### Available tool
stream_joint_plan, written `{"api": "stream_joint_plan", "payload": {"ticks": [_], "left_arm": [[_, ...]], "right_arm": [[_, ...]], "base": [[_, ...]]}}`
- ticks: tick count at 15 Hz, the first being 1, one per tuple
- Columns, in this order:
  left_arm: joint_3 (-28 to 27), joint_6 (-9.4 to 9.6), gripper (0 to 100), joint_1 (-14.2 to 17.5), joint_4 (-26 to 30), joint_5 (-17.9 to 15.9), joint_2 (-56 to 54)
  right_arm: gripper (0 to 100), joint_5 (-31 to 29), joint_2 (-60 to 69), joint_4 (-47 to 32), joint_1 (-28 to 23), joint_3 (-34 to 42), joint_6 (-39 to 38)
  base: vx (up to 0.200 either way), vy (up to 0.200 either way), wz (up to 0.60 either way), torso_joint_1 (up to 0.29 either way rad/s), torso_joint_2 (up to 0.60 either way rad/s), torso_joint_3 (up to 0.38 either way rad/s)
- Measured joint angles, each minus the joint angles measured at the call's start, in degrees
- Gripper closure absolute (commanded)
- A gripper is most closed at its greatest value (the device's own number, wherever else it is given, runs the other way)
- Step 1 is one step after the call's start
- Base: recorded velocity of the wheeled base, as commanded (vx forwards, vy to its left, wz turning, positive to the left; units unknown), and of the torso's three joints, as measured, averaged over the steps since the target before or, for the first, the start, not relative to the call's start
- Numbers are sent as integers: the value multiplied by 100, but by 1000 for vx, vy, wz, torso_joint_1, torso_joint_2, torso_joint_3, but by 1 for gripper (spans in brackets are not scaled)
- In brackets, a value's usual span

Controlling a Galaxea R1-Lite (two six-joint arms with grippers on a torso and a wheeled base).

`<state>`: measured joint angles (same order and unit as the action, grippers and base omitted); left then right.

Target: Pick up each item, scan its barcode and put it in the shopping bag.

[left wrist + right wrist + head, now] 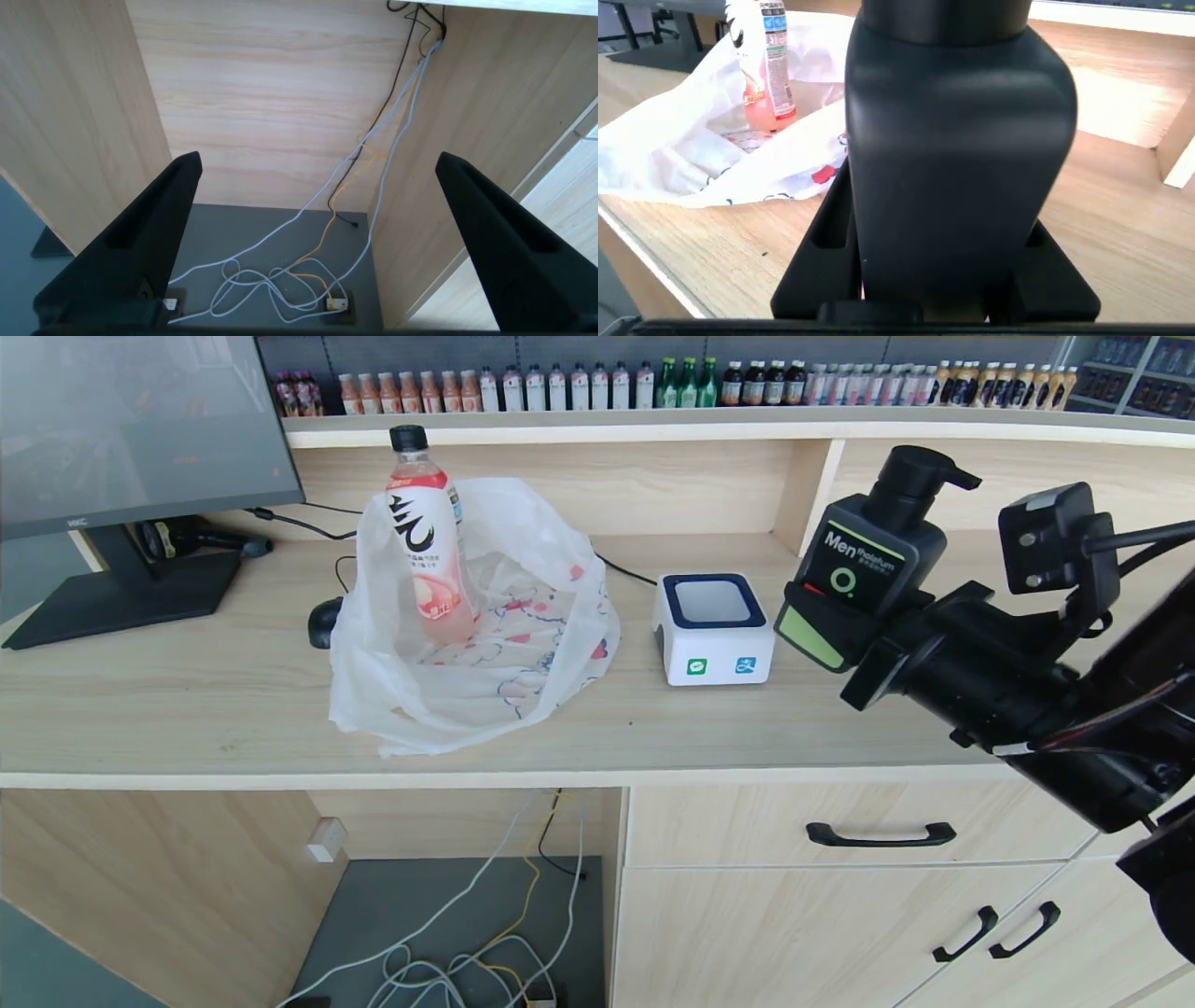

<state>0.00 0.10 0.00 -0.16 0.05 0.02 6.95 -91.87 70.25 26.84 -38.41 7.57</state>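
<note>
- We record a light wooden counter (pixel 187 709) carrying all the items listed below.
- A dark monitor (pixel 131 420) stands on its stand at the counter's far left.
- The white shopping bag (pixel 373 681) sits open on the counter, left of centre, with its mouth facing up.
- The right gripper (pixel 868 616) is clamped on a dark pump bottle (pixel 873 555), one finger on each side of the lower body. The bottle has its pump head uppermost, leans slightly, and sits to the right of the scanner, apart from it.
- The left gripper (pixel 318 252) has its jaws spread wide with nothing between them. It faces the recess under the counter, where cables (pixel 280 280) trail on the dark floor.
- A pink drink bottle (pixel 429 551) with a black cap stands upright inside the bag.
- A white and blue barcode scanner (pixel 713 627) sits on the counter between the bag and the held bottle.
- A black mouse (pixel 323 622) lies just beside the bag's left edge.
</note>
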Motion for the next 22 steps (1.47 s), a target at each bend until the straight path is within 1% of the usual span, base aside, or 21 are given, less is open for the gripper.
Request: {"api": "stream_joint_plan", "payload": {"ticks": [2,4,7,13,22], "left_arm": [[0,0,0,0,0,0,0],[0,-2,0,0,2,2,0],[0,118,0,-10,2,-5,0],[0,88,0,0,0,-5,0],[0,69,0,0,0,-5,0]], "right_arm": [[100,-373,4,211,5,63,30],[100,-551,6,494,17,263,68],[100,-578,-5,545,35,421,83],[100,-573,-60,797,116,402,77],[100,-547,-74,795,201,368,-32]], "base": [[0,0,0,0,0,0],[0,0,0,0,0,0],[0,0,0,0,0,0],[0,0,0,0,0,0],[0,200,0,5,1,3]]}}
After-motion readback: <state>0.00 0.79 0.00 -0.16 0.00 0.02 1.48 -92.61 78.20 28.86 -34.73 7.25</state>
